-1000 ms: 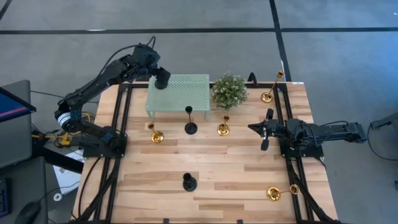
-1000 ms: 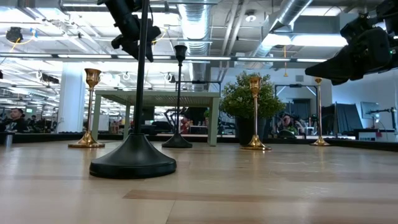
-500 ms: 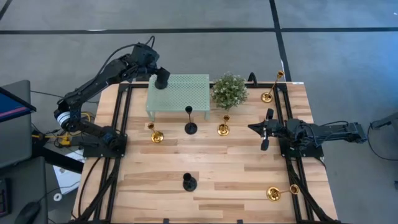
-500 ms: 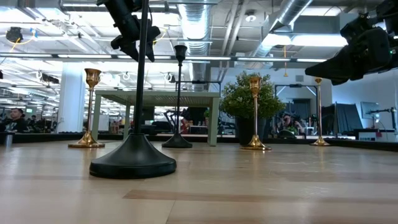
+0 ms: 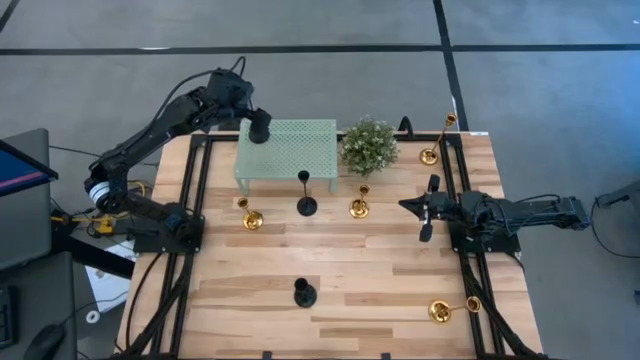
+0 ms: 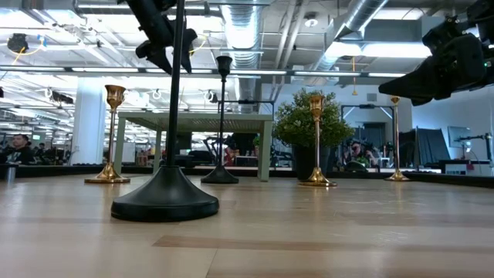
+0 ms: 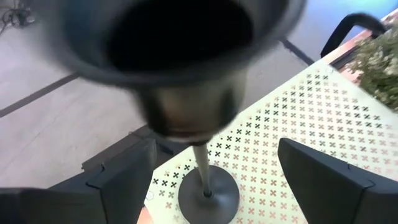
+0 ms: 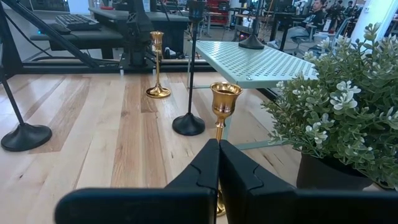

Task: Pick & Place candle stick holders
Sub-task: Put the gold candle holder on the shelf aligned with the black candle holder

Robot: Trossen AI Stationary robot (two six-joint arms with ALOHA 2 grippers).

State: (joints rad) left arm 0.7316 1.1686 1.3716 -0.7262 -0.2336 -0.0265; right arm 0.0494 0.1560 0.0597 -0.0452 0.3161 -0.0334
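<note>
In the high view, the left gripper [image 5: 259, 128] hangs over the upper left corner of the mint-green table [image 5: 300, 150]. Its fingers are spread apart on both sides of a black holder [image 7: 205, 186], which stands on the mesh top and looks released.

Lower on the wooden table [image 5: 340, 270] stand a gold holder [image 5: 250, 217], a black holder at the centre [image 5: 306, 205], another black one near the bottom [image 5: 304, 294] and a gold one below the potted plant [image 5: 369, 146]. Two more gold holders are at the right side, one at the upper right [image 5: 432, 152] and one at the lower right [image 5: 447, 309].

The right gripper [image 5: 428, 208] waits at the right, its fingers pressed together on nothing.

The holders are probably stiff metal, smooth and top-heavy to tip; the thin stem, a little above the base, seems the best place to take hold.
</note>
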